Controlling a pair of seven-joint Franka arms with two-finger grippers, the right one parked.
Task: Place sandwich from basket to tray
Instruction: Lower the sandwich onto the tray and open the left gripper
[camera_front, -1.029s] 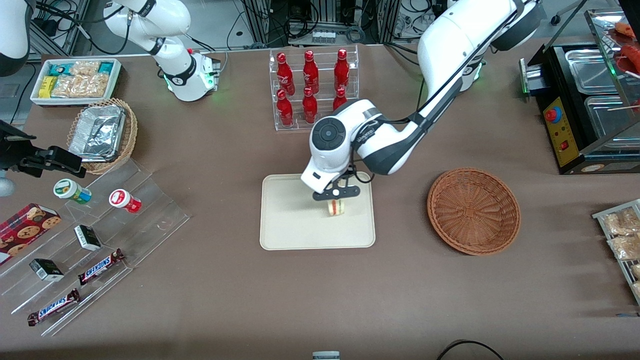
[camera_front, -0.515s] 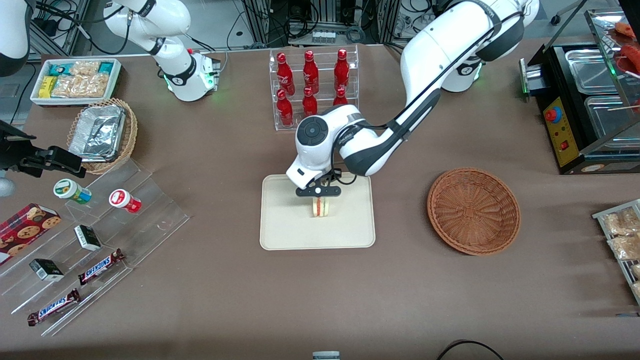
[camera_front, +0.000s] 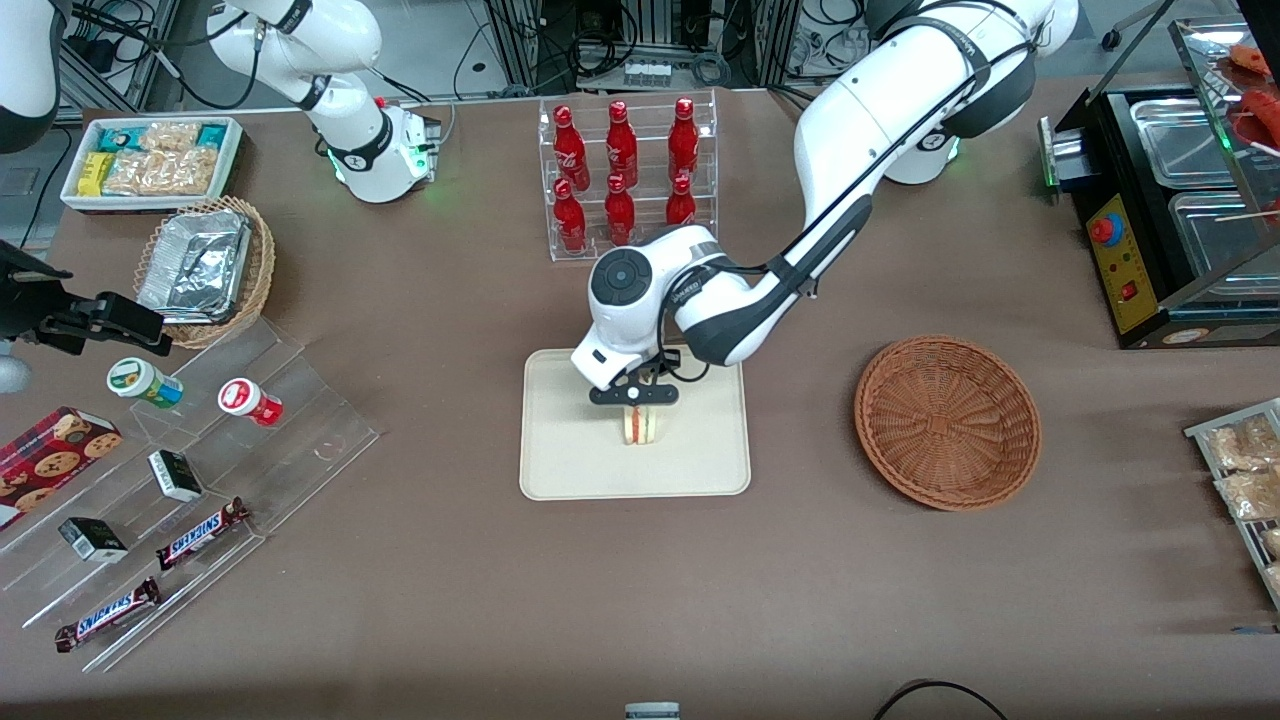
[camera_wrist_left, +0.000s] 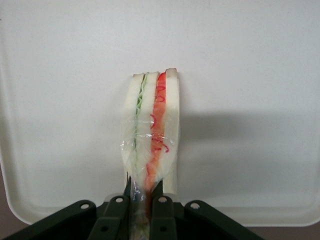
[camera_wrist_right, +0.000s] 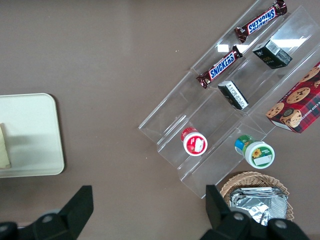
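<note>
On the cream-white tray (camera_front: 560, 450) in the middle of the brown worktop (camera_front: 640, 580), the clear-wrapped sandwich (camera_front: 640, 425) is standing on edge, its red-orange and green filling layers showing between slices of white bread. Directly above it, the left arm's end effector (camera_front: 634, 397) is hanging low over the tray with its two black fingers (camera_wrist_left: 116, 212) closed on the sandwich's far end, pinching the wrapped wedge between them. From the wrist camera the sandwich (camera_wrist_left: 151, 135) is sitting against the tray's pale surface (camera_wrist_left: 240, 75), though actual contact cannot be confirmed.

Toward the working arm's end of the worktop, well apart from the tray, the reddish-brown wicker basket (camera_front: 947, 421) is sitting with nothing visible inside it. Farther from the front camera than the tray, a clear rack (camera_front: 628, 175) is holding six red bottles in two rows. Toward the parked arm's end, a lighter tan wicker basket (camera_front: 205, 268) is carrying foil containers, and a white bin (camera_front: 150, 160) farther back is holding snack packets. Nearer the camera, a clear stepped display (camera_front: 200, 480) is carrying small cups, boxes and chocolate bars.
</note>
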